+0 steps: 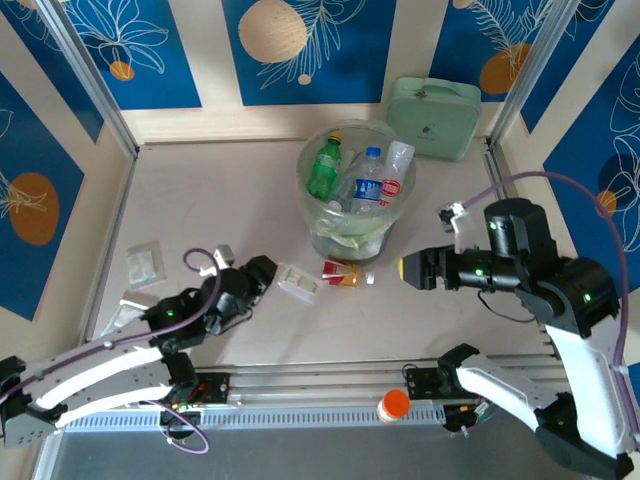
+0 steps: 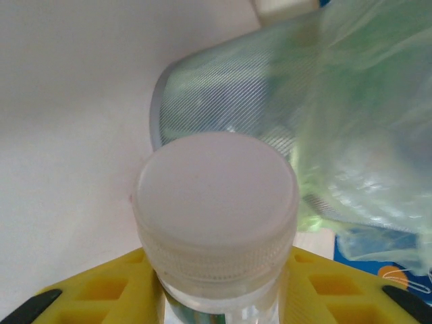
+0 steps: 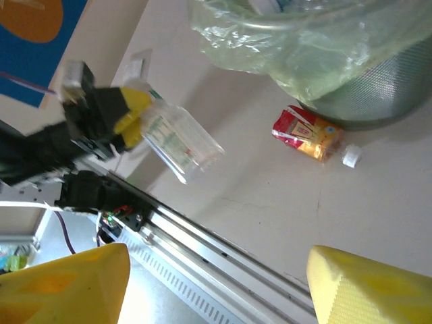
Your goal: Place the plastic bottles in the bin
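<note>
Left gripper [image 1: 278, 276]: jaws pinching a clear bottle [image 3: 181, 143] near its white-capped end, well above the tabletop [image 1: 220, 200] and a little short of the bin.
Loose bottle [image 1: 343, 272]: red-and-yellow label, lying on its side just beside the bin's foot.
Bin [image 1: 340, 245]: already holds several bottles, a green bottle [image 1: 325, 170] among them.
Right gripper [image 1: 405, 268]: jaws spread, nothing between them, near the loose bottle.
Progress: well along, I'd say. Two bottles remain outside the bin, one in hand and one to collect.
</note>
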Available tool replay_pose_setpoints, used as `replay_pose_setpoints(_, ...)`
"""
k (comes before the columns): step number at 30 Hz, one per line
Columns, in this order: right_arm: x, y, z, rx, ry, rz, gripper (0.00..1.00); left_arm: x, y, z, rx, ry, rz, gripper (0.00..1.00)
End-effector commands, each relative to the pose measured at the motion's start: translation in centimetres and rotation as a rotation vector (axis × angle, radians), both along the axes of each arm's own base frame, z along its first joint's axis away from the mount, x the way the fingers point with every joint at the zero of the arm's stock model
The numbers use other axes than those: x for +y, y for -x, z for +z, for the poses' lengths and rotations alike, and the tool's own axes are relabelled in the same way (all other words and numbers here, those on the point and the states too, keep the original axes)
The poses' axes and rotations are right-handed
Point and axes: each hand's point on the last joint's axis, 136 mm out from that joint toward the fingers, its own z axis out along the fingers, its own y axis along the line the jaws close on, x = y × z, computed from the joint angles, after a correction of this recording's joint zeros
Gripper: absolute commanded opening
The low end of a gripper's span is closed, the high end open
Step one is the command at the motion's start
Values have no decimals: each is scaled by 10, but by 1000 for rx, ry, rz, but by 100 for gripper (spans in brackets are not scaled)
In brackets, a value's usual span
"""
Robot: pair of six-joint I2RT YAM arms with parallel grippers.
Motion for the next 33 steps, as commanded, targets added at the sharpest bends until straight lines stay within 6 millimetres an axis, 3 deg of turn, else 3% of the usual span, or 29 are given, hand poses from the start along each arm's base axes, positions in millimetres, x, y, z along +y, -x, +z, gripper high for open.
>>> replay_pose_setpoints(1,22,-13,7,-84,57,114,70,24,11,21,-23,-178,-87,41)
replay_pose_setpoints(6,68,-22,-1,-223,251,321,79,23,15,61,-64,-213,-178,41)
replay_pose_setpoints(10,115,-21,-6,-312,346,500,99,17,18,83,-79,-236,-239,41)
replay_pose_setpoints(20,199,-9,-18,-240,311,666,99,15,20,101,-103,-195,-254,40)
replay_pose_setpoints(25,220,-11,-35,-189,322,621,99,16,17,107,-113,-165,-238,39)
replay_pose_setpoints(33,226,-20,-64,-180,453,556,100,17,12,115,-118,-143,-225,38)
